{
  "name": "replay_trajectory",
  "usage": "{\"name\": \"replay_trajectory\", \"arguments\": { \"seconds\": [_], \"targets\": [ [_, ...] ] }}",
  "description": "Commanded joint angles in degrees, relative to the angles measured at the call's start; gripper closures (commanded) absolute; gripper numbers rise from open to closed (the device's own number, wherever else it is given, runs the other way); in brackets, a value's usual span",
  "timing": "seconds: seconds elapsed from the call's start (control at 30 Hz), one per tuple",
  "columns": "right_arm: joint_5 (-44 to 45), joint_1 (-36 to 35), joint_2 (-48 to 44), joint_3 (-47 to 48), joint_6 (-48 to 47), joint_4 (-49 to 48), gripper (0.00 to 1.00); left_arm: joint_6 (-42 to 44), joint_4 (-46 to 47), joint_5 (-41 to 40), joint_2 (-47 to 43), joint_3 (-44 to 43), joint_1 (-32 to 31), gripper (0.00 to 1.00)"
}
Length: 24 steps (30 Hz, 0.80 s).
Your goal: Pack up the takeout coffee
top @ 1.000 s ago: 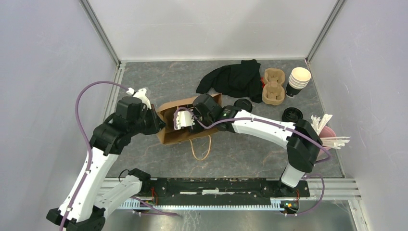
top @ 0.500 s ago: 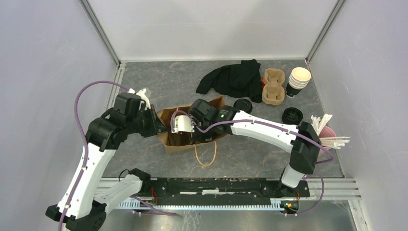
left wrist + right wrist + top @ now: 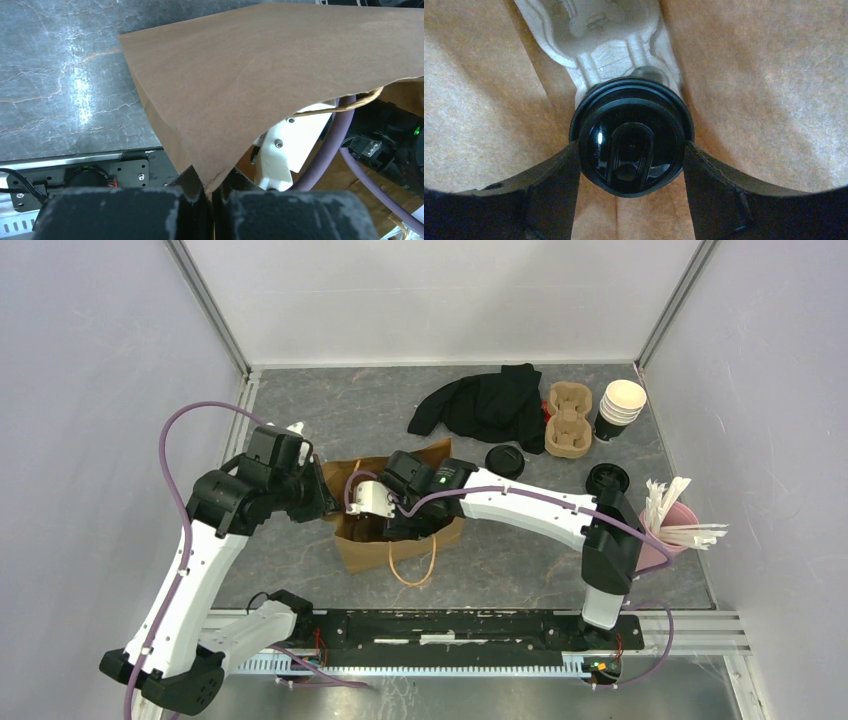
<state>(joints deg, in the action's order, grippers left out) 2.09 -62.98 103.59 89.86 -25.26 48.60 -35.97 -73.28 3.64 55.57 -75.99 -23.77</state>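
Observation:
A brown paper bag [image 3: 400, 550] stands open mid-table. My left gripper [image 3: 322, 502] is shut on the bag's left rim; in the left wrist view the paper [image 3: 260, 65] runs down into the pinched jaws of that gripper [image 3: 210, 187]. My right gripper [image 3: 385, 525] reaches down inside the bag. In the right wrist view it [image 3: 631, 160] is shut on a takeout coffee [image 3: 631, 145], a black cup with a sip lid, both fingers [image 3: 551, 185] against the lid's sides, brown bag wall all around. A pale moulded shape [image 3: 599, 35] lies beyond the cup. No second capped cup shows.
A black cloth [image 3: 485, 405] lies at the back. Brown pulp carriers [image 3: 568, 420] and a stack of lidless cups [image 3: 620, 405] stand at the back right. Two loose black lids [image 3: 505, 460] [image 3: 607, 478] lie right of the bag. A pink holder with stirrers [image 3: 672, 525] stands far right.
The right gripper has moved toward the near edge and deeper into the bag. The bag has shifted toward the near edge and stands more open. The left gripper stayed on the rim, shifting slightly.

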Motion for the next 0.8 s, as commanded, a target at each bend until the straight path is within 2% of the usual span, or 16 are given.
{"name": "replay_trajectory", "arguments": {
  "seconds": [0.0, 0.2, 0.27, 0.37, 0.57, 0.77],
  "targets": [
    [-1.43, 0.79, 3.61, -6.37, 2.26, 2.36, 1.00, -0.83, 1.88, -3.37, -0.62, -1.55, -0.10, 0.96],
    [-1.92, 2.07, 4.54, -17.08, 2.18, -3.40, 1.00, 0.08, 1.95, -4.91, -0.45, -0.54, -0.08, 0.96],
    [-1.92, 2.08, 5.44, -16.27, 2.03, -2.39, 1.00, 0.40, 2.13, -4.51, -0.38, -0.02, -0.13, 0.96],
    [-1.95, 2.08, 5.10, -10.08, 3.21, 0.56, 0.98, 1.01, 3.07, -3.91, -0.66, 0.71, -0.12, 0.96],
    [-2.51, 0.92, 5.47, 4.43, 6.56, 7.09, 0.72, 2.58, 5.02, -4.61, -1.10, 2.99, -0.06, 0.96],
    [-3.67, -0.39, 3.79, 10.53, 8.54, 6.93, 0.45, 2.98, 6.07, -4.67, -1.42, 3.12, -0.12, 0.96]
  ]
}}
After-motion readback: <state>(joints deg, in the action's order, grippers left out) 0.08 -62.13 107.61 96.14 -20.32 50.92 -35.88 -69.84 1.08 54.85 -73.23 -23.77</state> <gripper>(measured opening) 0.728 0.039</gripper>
